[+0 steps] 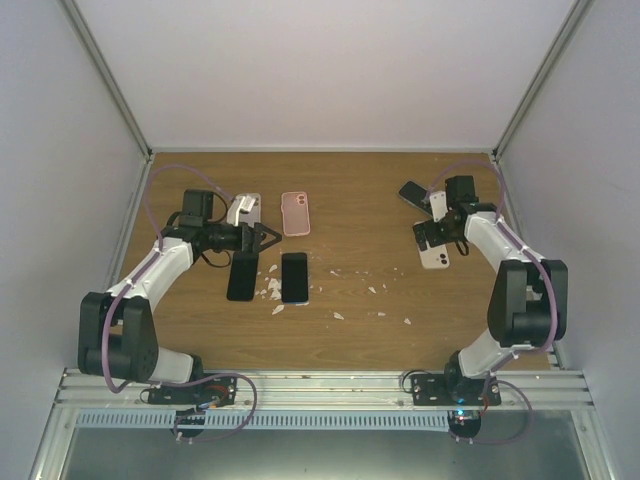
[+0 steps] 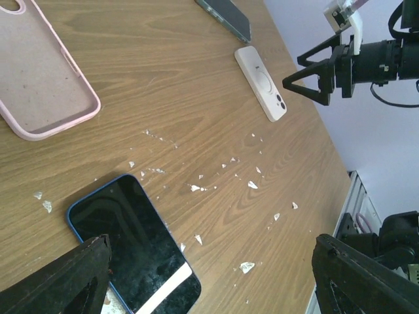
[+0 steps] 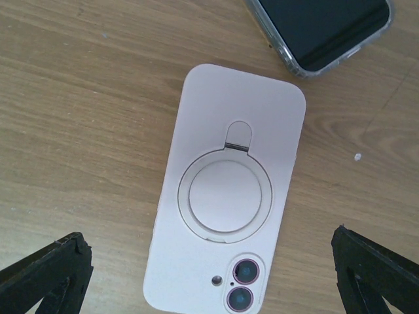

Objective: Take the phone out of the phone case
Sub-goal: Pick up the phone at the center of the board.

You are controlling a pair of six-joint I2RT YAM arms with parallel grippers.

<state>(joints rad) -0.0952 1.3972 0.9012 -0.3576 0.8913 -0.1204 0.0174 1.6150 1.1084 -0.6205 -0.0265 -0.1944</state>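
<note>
Looking outward from the arm bases, two phones lie flat side by side first, a dark phone [image 1: 241, 277] and a blue-rimmed phone [image 2: 134, 248] with its screen up. The left pincer [image 2: 211, 255] hangs above them, jaws wide and holding nothing. Over to the right, the right pincer [image 3: 208, 255] hovers with its jaws at full spread and empty, straddling the white-cased phone [image 3: 226, 190], which lies face down with its ring stand and camera lenses showing. That phone is probably stiff and fairly heavy with a fragile glass front, while its matte case looks soft enough to flex. A likely hold is across the long edges, with a corner lip peeled back. Farther on lie an empty pink case [image 1: 295, 213] and a clear-cased phone [image 3: 321, 29]. The wooden desk [image 1: 360, 200] is smooth, so things may slide, and pale flakes [image 2: 247, 266] litter its middle. Plain pale walls [image 1: 320, 70] close it in behind and at the sides
</note>
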